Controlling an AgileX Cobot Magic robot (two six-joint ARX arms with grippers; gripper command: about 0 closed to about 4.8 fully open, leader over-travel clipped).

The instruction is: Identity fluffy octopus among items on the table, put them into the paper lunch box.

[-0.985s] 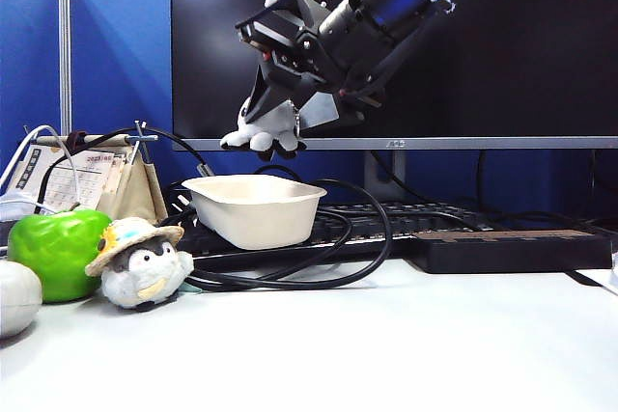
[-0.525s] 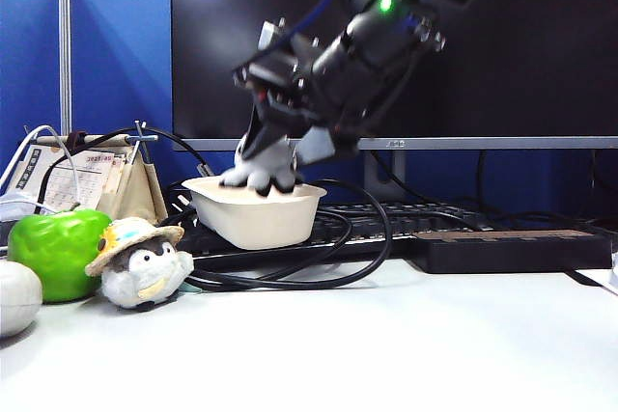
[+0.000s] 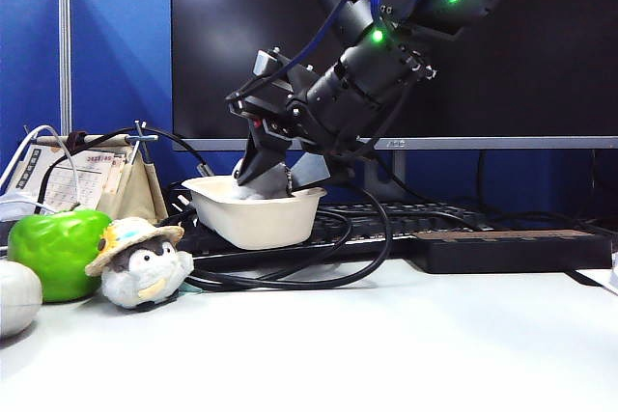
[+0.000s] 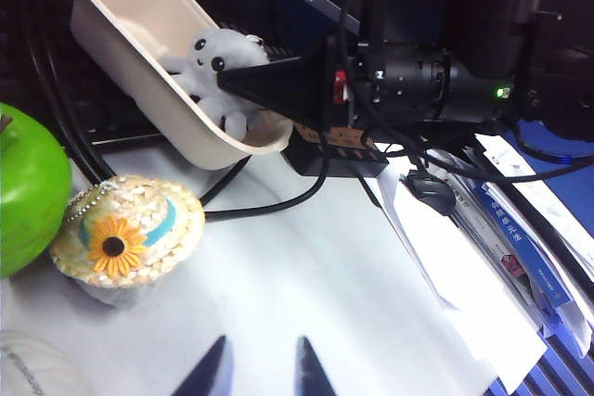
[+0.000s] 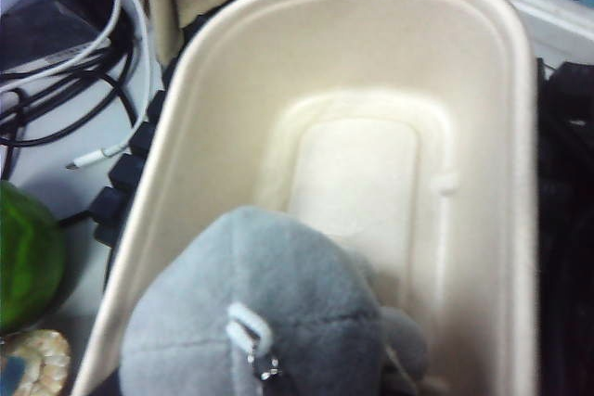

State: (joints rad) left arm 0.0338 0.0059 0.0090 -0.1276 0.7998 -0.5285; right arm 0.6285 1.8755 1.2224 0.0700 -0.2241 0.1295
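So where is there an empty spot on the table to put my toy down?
The table is bare in front and right of the penguin plush, up to the keyboard. Left is crowded: green apple, penguin, cables. The right gripper holds the fluffy octopus inside the paper lunch box. The left gripper hangs open over bare table.

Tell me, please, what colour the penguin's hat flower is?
Yellow with a dark centre, clearest in the left wrist view.
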